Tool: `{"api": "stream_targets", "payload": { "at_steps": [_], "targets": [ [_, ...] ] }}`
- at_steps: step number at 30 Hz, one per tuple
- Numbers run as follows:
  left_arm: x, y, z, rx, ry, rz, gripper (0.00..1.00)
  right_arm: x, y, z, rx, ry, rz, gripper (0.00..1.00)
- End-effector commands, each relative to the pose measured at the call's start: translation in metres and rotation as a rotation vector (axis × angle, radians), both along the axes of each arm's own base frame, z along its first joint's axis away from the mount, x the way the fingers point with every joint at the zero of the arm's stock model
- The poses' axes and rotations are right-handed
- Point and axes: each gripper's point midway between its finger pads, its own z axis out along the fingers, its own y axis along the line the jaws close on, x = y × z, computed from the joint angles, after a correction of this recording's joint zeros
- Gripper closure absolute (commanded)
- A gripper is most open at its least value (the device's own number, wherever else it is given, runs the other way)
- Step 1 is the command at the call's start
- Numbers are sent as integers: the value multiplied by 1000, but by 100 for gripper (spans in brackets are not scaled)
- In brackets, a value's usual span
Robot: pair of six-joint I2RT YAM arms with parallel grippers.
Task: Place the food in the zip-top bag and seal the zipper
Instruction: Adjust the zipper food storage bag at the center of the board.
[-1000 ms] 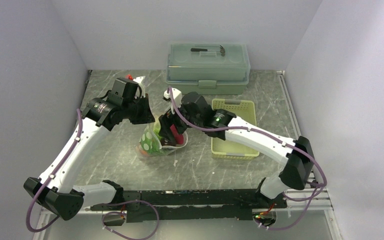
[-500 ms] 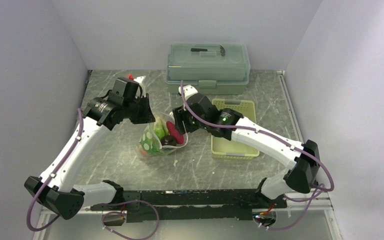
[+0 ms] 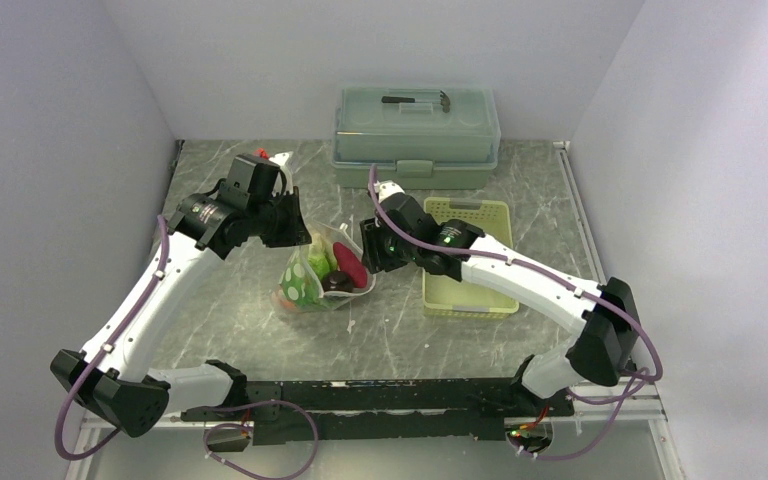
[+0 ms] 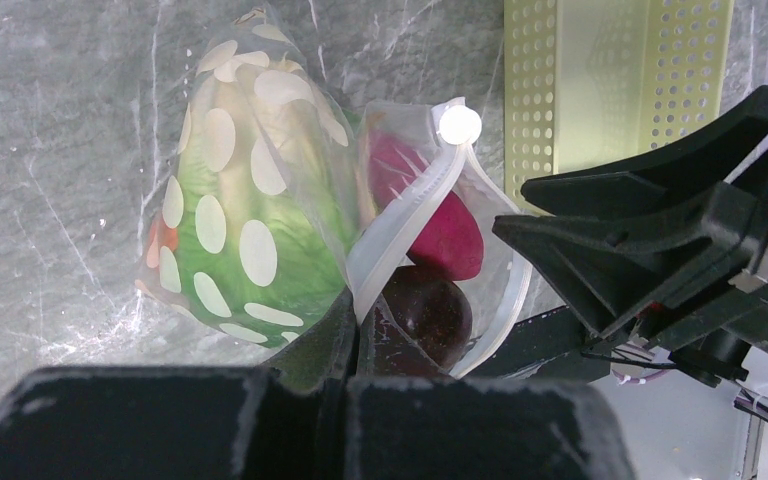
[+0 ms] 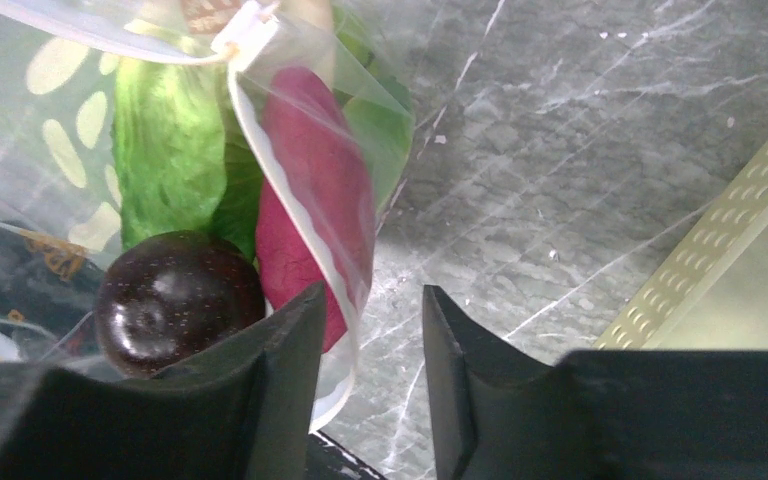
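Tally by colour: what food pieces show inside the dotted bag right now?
In the zip-top bag:
Green: 1 (lettuce)
Magenta: 1 (root)
Dark: 1 (round piece)
Orange-red: 1 (fruit, mostly hidden behind the lettuce)
Total: 4 visible

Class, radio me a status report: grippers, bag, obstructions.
Left gripper shut on zip-top bag mouth. Right gripper open beside it. Food inside, zipper unsealed. No obstruction seen.
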Motion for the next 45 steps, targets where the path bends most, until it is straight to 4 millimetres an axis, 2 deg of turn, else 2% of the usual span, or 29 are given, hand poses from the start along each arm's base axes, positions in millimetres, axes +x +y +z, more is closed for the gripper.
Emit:
{"api": "stream_targets", "payload": {
  "at_steps": [1, 5, 6, 7, 9, 10, 17, 20, 21, 24, 28, 35, 38, 45],
  "targets": [
    [6, -3, 22, -50, -66, 12, 100, -2, 7, -2, 36, 36, 11, 68],
    [4, -1, 23, -50, -70, 20, 100, -2, 12, 2, 45, 42, 33, 75],
    [4, -1, 23, -51, -71, 20, 100, -2, 13, 3, 48, 44, 42, 83],
    [3, -1, 23, -52, -71, 20, 100, -2, 15, 7, 52, 39, 46, 96],
    [3, -1, 23, -52, -72, 22, 100, 2, 18, 19, 65, 13, 57, 100],
    [3, -1, 23, -54, -72, 23, 100, 4, 20, 28, 72, -4, 64, 100],
    [-2, -1, 18, -63, -60, 18, 100, 28, 28, 124, 87, -179, 110, 100],
    [-5, 0, 16, -62, -53, 20, 100, 28, 34, 154, 112, -208, 147, 100],
    [-6, 1, 17, -61, -54, 23, 100, 28, 34, 157, 108, -213, 151, 100],
    [-8, 5, 20, -56, -68, 29, 100, 34, 25, 156, 60, -238, 128, 100],
    [-9, 8, 21, -45, -72, 37, 100, 35, 12, 143, 17, -229, 103, 100],
    [-8, 14, 27, -32, -93, 59, 100, 31, -8, 106, -60, -182, 70, 100],
    [-8, 12, 29, -38, -93, 55, 100, 29, -9, 111, -29, -188, 69, 100],
    [-8, 5, 27, -60, -73, 32, 100, 22, 4, 116, 43, -173, 113, 100]
  ]
}}
